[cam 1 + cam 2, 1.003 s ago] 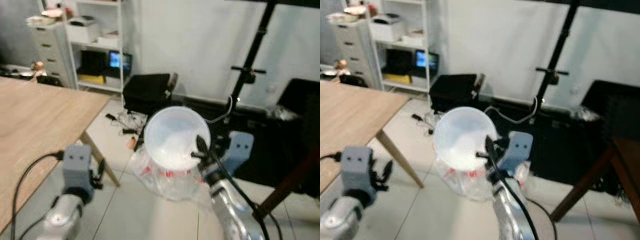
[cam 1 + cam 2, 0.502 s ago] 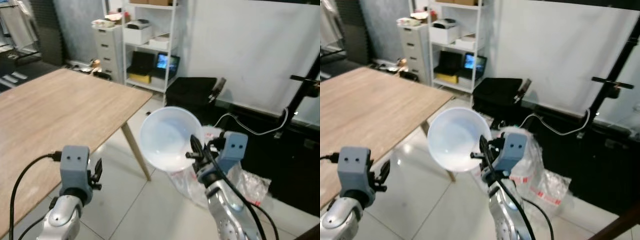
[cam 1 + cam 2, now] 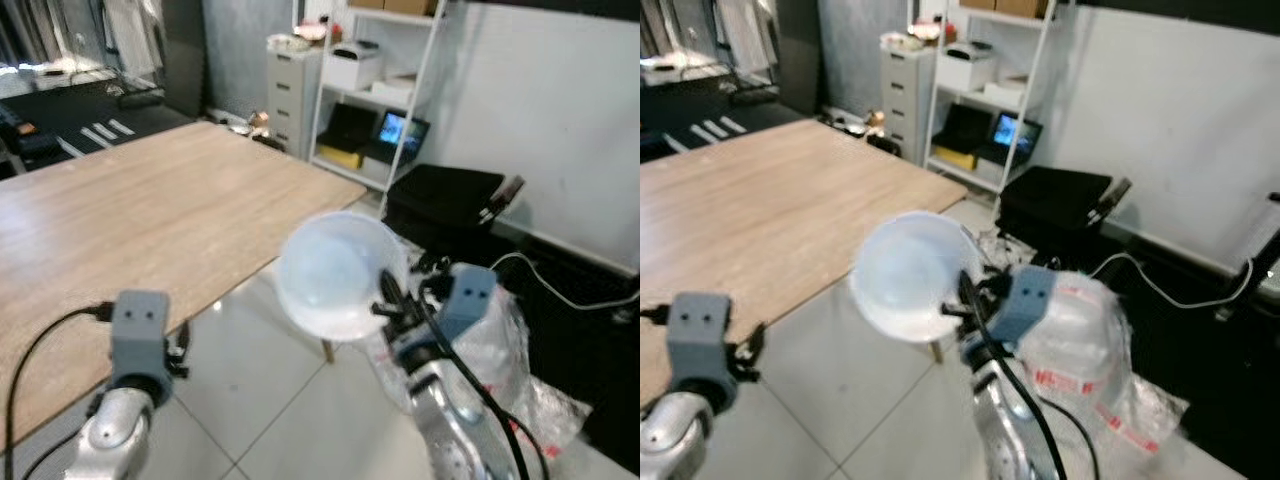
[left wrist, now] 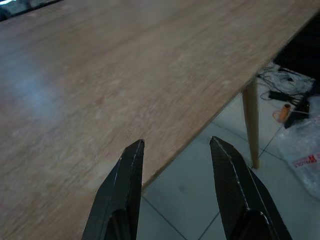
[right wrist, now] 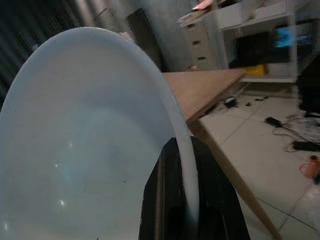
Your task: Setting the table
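Note:
A white plastic bowl (image 3: 335,272) hangs in the air, tilted toward me, with my right gripper (image 3: 392,300) shut on its rim. In the right wrist view the bowl (image 5: 80,145) looms large and the black fingers (image 5: 170,195) pinch its edge. The bowl is just off the near corner of a large wooden table (image 3: 150,220), above the tiled floor. My left gripper (image 4: 175,150) is open and empty, held low beside the table's edge (image 4: 200,125).
A white shelf unit (image 3: 385,80) with boxes and a small screen stands against the far wall next to grey drawers (image 3: 290,85). A black case (image 3: 445,200), cables and a clear plastic bag (image 3: 1080,330) lie on the floor to my right.
The whole view has swung left, so the table now takes up much more of the picture. The bowl stays held in my right gripper at the same pose.

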You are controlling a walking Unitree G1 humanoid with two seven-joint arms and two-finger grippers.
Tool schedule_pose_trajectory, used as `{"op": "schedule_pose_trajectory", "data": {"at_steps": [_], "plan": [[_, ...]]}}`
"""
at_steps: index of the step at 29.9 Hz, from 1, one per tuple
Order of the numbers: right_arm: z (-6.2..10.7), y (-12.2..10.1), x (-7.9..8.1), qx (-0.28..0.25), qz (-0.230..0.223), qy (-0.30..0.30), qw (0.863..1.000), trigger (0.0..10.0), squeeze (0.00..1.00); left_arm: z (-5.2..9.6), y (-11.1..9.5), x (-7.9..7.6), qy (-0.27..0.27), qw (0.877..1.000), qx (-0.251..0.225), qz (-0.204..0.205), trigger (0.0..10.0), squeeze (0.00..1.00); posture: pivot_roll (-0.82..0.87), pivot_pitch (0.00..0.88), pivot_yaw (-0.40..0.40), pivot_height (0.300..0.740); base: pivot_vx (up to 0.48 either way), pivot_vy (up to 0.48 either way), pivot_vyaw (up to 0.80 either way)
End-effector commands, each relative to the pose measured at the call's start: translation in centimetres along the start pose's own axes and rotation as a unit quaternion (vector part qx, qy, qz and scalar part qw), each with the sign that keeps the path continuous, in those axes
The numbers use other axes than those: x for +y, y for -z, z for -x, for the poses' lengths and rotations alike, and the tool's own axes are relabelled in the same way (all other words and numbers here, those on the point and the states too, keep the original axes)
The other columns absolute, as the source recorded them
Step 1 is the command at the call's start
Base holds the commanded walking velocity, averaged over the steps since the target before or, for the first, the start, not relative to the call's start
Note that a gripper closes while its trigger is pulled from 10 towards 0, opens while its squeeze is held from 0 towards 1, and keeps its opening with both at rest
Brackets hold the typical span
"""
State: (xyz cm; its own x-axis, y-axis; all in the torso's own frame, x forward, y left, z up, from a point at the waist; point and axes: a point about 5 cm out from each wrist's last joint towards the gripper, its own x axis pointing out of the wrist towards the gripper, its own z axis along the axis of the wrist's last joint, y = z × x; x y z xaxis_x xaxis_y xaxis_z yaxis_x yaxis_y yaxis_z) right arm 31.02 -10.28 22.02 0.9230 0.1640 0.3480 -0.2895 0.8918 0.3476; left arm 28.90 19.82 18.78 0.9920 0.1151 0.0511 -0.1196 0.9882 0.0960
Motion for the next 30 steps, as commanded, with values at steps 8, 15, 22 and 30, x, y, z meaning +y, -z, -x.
{"op": "schedule_pose_trajectory", "data": {"at_steps": [8, 15, 22, 30], "plan": [[0.2, -0.1, -0.9, -0.005, -0.009, 0.017, 1.000, 10.0, 0.00, 0.1, 0.5, -0.3, 0.003, 1.000, 0.005, -0.010, 10.0, 0.00, 0.09, 0.111, 0.035, 0.740, 0.469, 0.000, 0.48], [0.1, -0.2, -1.1, -0.008, -0.008, 0.022, 1.000, 10.0, 0.00, 0.1, 0.5, -0.4, 0.003, 1.000, 0.002, -0.014, 10.0, 0.00, 0.09, 0.108, 0.035, 0.740, 0.469, 0.000, 0.77], [0.2, -0.1, -1.5, -0.008, -0.012, 0.030, 0.999, 10.0, 0.00, 0.1, 0.5, -0.5, 0.006, 1.000, 0.000, -0.019, 10.0, 0.00, 0.09, 0.107, 0.037, 0.740, 0.469, 0.000, 0.77], [0.2, -0.2, -1.9, -0.009, -0.021, 0.035, 0.999, 10.0, 0.00, 0.1, 0.5, -0.6, 0.008, 1.000, -0.001, -0.019, 10.0, 0.00, 0.09, 0.108, 0.038, 0.740, 0.469, 0.000, 0.76]]}}
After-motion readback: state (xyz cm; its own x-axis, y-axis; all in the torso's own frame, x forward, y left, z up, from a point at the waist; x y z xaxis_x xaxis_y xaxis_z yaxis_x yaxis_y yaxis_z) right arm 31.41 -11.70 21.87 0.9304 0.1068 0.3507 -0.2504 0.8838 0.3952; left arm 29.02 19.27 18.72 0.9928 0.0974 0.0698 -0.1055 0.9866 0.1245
